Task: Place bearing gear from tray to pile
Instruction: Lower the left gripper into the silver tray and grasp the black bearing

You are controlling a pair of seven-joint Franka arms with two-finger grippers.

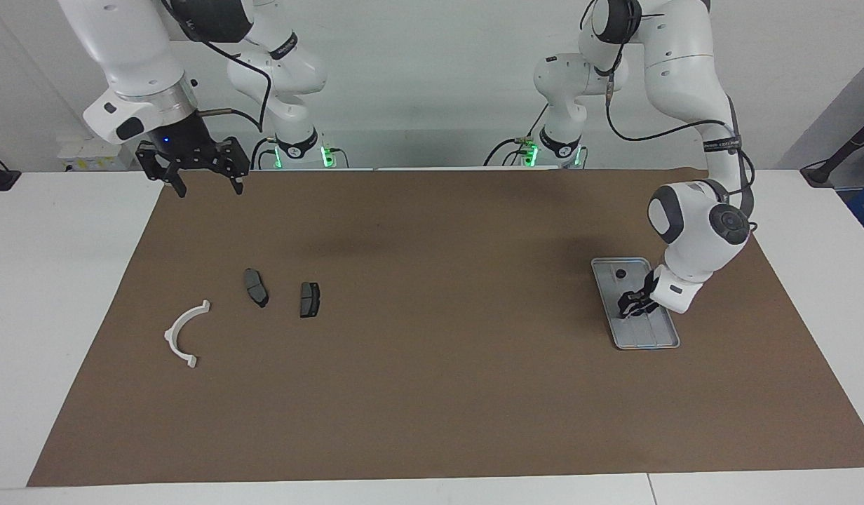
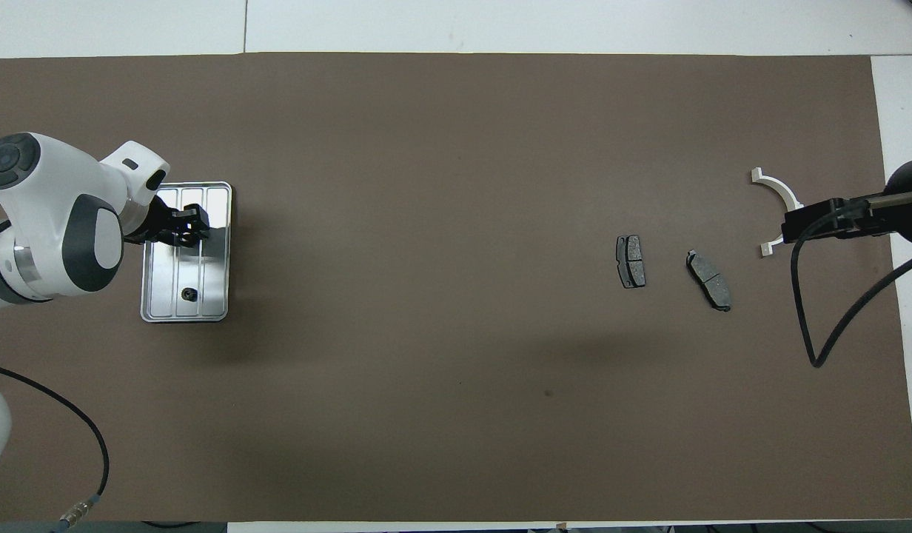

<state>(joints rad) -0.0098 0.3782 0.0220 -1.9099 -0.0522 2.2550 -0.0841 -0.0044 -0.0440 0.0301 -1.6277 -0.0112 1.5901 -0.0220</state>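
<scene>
The silver-grey tray lies on the brown mat toward the left arm's end, also in the overhead view. The bearing gear, small and dark, sits in the tray's end nearer the robots. My left gripper hangs low over the tray's middle, apart from the gear. The pile lies toward the right arm's end: a white bracket and two dark pads. My right gripper is open, raised over the mat's edge by the robots.
The brown mat covers most of the white table. A black cable hangs from the right arm over the mat near the pile. In the overhead view the raised right gripper covers part of the bracket.
</scene>
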